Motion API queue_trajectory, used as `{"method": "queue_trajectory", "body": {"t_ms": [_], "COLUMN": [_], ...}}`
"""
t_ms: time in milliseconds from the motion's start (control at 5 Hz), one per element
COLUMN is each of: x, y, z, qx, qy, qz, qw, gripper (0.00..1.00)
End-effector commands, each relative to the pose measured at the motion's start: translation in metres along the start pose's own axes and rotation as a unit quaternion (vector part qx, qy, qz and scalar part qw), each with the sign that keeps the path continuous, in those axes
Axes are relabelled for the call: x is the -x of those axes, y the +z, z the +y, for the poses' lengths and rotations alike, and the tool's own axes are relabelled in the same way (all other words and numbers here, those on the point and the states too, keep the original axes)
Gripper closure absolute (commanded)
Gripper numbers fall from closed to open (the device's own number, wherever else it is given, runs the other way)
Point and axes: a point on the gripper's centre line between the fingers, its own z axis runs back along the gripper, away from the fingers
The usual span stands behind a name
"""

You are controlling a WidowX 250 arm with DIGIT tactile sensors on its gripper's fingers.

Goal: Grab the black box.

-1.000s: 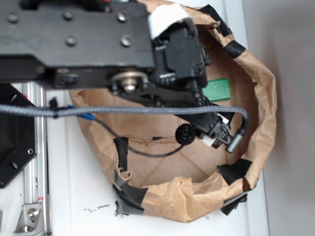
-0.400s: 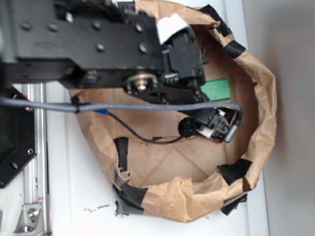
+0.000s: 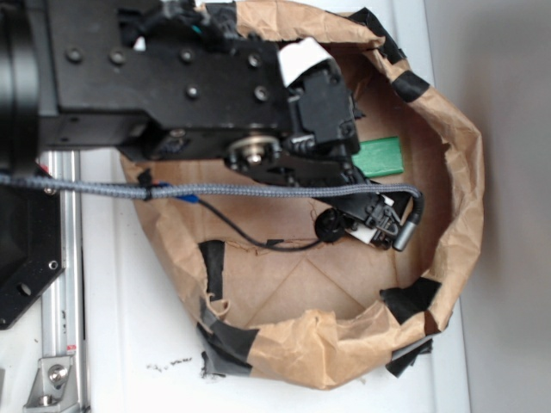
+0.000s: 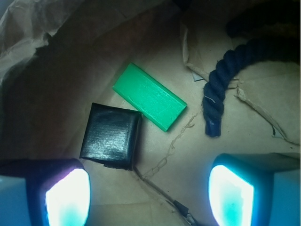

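Reaching farther over the brown paper bag [image 3: 456, 172], the black arm [image 3: 172, 86] has slid rightward across the exterior view compared with a second ago, and its gray braided cable [image 3: 258, 191] has shifted with it; the wrist now sits lower toward the bag floor. That reads as an approach under way, with the grasp itself not yet made.

In the wrist view the gripper [image 4: 150, 188] is spread wide, its two glowing fingertips [image 4: 68, 195] well apart and holding nothing. The black box [image 4: 111, 135] lies flat on the bag floor, just above the left fingertip and off the gripper's centre line, so I judge a sideways correction is needed before closing.

Touching or nearly touching the box's upper right corner is the green block [image 4: 150, 96], lying at a slant; closing carelessly could catch it too. The dark blue rope [image 4: 217, 89] curls down from the upper right, apart from the box. A thin crack in the paper runs beside the box's lower edge.
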Motion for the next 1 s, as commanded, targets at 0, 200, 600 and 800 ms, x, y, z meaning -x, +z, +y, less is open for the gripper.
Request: {"method": "queue_trajectory", "body": {"t_ms": [0,200,600,800], "x": [-0.008,-0.008,-0.016,-0.012], "y": [0.007,-0.015,-0.044,-0.047], "z": [-0.002,0.01,-0.007,-0.017], "qx": [0.015,-0.031,-0.044,-0.018], "qy": [0.006,0.001,0.013,0.023], "qz": [-0.01,-0.003,-0.005,-0.009], "qw": [1.0,1.0,0.999,1.0], "gripper": [0.0,0.0,0.0,0.0]}}
